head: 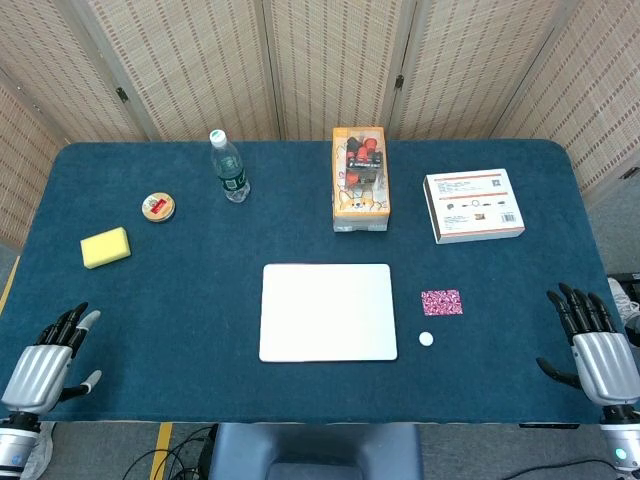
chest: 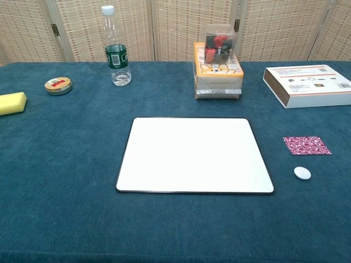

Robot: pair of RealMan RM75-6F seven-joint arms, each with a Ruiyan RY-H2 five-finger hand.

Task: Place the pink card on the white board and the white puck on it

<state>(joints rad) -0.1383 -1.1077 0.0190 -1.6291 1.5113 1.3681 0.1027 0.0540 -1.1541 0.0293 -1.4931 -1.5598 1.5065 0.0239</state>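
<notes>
1. The left robot hand (head: 45, 362) rests at the bench's near left corner, fingers spread, holding nothing.
2. The right robot hand (head: 597, 350) sits at the near right corner, likewise spread and holding nothing.
3. The flat, round-cornered white board (head: 327, 311) lies at centre on the bench's (head: 180, 290) blue felt, bare cloth all round.
4. At its 3 o'clock lies the patterned pink card (head: 441, 301); the small round white puck (head: 426, 339) sits near the card, at its 7 o'clock.
5. At the board's 9 to 10 o'clock: a yellow sponge (head: 105, 247) near the left edge.

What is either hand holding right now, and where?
Nothing. The left hand and right hand are both open, apart from the pink card and white puck.
</notes>
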